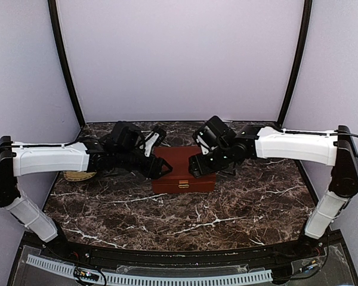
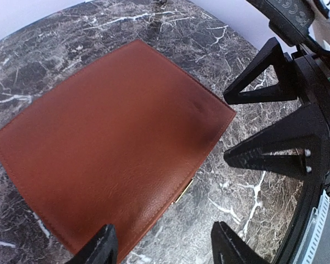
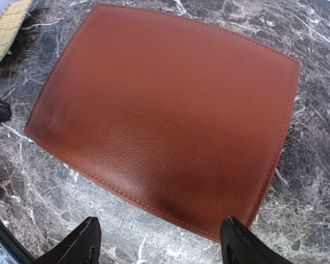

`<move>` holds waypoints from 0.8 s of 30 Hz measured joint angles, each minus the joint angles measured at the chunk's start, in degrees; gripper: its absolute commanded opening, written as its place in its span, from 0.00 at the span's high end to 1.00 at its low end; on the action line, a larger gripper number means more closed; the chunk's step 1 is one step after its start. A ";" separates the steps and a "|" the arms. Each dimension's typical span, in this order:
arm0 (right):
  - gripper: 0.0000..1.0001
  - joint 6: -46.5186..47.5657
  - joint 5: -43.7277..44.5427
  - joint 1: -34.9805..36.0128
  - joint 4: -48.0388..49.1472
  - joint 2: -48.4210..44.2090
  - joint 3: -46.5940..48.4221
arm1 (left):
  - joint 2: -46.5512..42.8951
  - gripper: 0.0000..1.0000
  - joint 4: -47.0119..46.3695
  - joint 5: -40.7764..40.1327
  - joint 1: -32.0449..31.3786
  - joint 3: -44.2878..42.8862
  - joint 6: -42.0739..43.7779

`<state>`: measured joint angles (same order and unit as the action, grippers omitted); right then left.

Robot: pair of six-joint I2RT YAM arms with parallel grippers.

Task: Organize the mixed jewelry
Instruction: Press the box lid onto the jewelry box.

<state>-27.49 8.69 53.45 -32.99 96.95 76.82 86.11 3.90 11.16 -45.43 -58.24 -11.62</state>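
Note:
The mixed jewelry is out of view. A red-brown box (image 1: 182, 173) lies closed in the middle of the marble table, its small gold clasp (image 1: 183, 185) facing the near edge. My left gripper (image 1: 162, 167) hovers at the box's left side, open; in the left wrist view (image 2: 165, 248) one finger is over the lid's near corner and the other over bare marble. My right gripper (image 1: 197, 165) hovers at the box's right side, open and empty; in the right wrist view (image 3: 160, 237) its tips straddle the lid's (image 3: 170, 110) edge. Neither gripper holds anything.
A cream slotted tray (image 1: 77, 176) lies at the left, mostly hidden under the left arm, with a corner (image 3: 5, 27) showing in the right wrist view. The right gripper's fingers (image 2: 264, 74) point toward the box from the other side. Dark marble (image 1: 197, 220) stretches in front of the box.

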 measured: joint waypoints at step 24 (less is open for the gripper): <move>0.26 -3.48 4.90 2.25 1.42 5.92 -0.24 | 9.35 0.49 -6.34 -3.82 -2.27 0.48 -4.37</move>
<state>-30.96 13.58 55.70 -31.57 102.87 76.58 95.46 -2.44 7.33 -47.70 -57.76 -15.99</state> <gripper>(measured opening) 0.743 0.516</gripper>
